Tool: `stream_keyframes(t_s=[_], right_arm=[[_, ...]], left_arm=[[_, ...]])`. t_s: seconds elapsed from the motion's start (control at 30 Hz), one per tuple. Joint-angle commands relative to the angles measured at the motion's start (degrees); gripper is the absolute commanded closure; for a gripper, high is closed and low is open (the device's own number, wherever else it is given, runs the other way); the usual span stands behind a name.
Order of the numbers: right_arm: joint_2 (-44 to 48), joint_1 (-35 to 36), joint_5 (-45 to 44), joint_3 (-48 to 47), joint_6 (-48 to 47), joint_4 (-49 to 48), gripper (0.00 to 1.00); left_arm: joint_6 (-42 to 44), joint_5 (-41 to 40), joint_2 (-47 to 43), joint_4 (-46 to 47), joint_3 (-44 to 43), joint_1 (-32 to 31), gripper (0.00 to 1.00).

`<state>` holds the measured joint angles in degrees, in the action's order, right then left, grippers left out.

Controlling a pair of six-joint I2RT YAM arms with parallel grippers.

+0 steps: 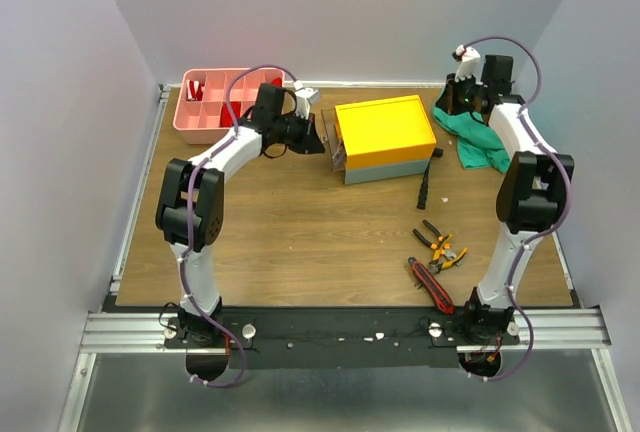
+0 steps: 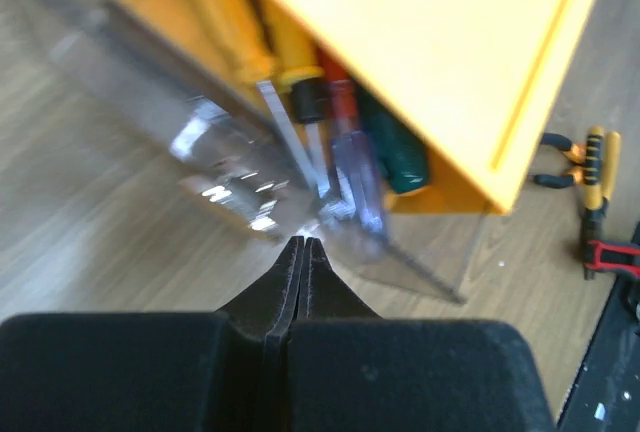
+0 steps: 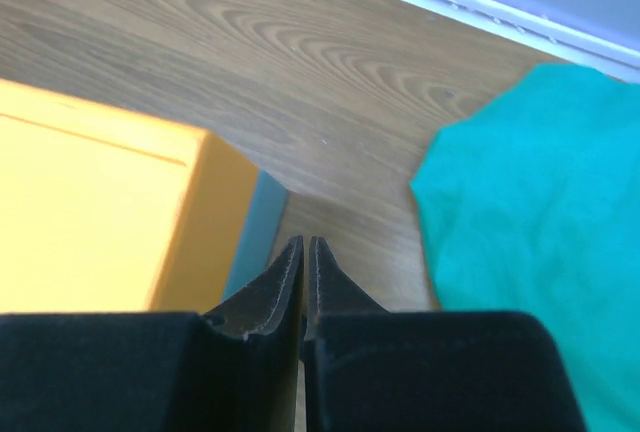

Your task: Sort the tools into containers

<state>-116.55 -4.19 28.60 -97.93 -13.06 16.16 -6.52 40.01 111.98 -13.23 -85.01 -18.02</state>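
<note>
At the table's right side lie the hammer (image 1: 424, 190), pliers (image 1: 441, 248) and cutter (image 1: 430, 285), toward six o'clock of the right gripper (image 3: 303, 249), closed and empty; the hammer's length runs twelve-to-six; the left gripper (image 2: 303, 248), also closed and empty, sits farther off by the toolbox (image 1: 385, 132).

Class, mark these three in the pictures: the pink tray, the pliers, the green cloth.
pink tray (image 1: 200, 120): top view, bare near-left compartment.
pliers (image 1: 442, 248): top view, where the handles meet.
green cloth (image 1: 482, 140): top view, middle of the fabric.
</note>
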Motion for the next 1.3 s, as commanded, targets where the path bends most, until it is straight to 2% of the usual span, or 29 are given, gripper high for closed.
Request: stream_keyframes(t_s=[0.0, 0.23, 0.4, 0.5, 0.53, 0.6, 0.63, 0.73, 0.83, 1.0, 1.07, 1.17, 1.27], right_arm=[[-4.82, 2.07, 6.11, -4.55, 1.72, 2.21, 0.86], [-9.30, 5.84, 8.31, -9.64, 3.30, 2.21, 0.87], [-12.03, 7.17, 6.56, -14.04, -0.21, 3.52, 0.89], [-11.77, 7.26, 3.67, -13.52, 0.40, 2.47, 0.89], [-10.55, 7.17, -0.43, -13.08, 0.58, 1.95, 0.80], [-8.88, 7.17, -5.72, -10.72, 0.41, 0.01, 0.68], [-6.78, 7.09, -10.36, -9.83, -0.12, -0.60, 0.51], [-3.78, 6.39, -15.75, -7.20, -1.88, -2.19, 0.32], [-0.88, 5.77, -18.04, -5.96, -2.06, -2.28, 0.25], [5.27, 5.86, -16.57, -2.18, -2.41, -2.10, 0.23], [6.86, 6.03, -15.85, -1.22, -2.06, -1.31, 0.23], [10.72, 6.64, -17.44, 2.12, -1.18, -2.01, 0.22], [13.71, 7.70, -17.79, 5.55, -1.53, -2.27, 0.17]], left_arm=[[-1.38, 3.67, 1.74, 1.90, -1.91, -4.39, 1.00], [-1.82, 3.32, 2.89, 2.42, -3.49, -7.20, 1.00], [-1.83, 2.36, 3.94, 3.04, -5.95, -8.08, 0.98], [-0.86, 1.04, 3.77, 0.94, -7.97, -8.43, 0.86], [-0.42, 0.34, 2.72, -2.38, -8.24, -8.26, 0.71], [1.95, -0.90, 0.01, -6.26, -7.72, -7.82, 0.60], [2.91, -0.90, -0.88, -11.41, -7.71, -7.47, 0.52], [8.70, -1.16, -5.35, -18.30, -5.00, -5.54, 0.45], [10.57, -2.91, -9.92, -15.79, 2.38, -3.60, 0.41], [10.57, -3.80, -10.30, -8.40, 6.61, -2.37, 0.39], [5.58, -5.55, -7.32, -6.62, 5.22, -1.76, 0.37], [-4.95, -10.91, 0.41, -12.42, -3.65, -1.49, 0.41], [-10.77, -15.20, 1.39, -6.38, -2.88, -1.93, 0.40]])
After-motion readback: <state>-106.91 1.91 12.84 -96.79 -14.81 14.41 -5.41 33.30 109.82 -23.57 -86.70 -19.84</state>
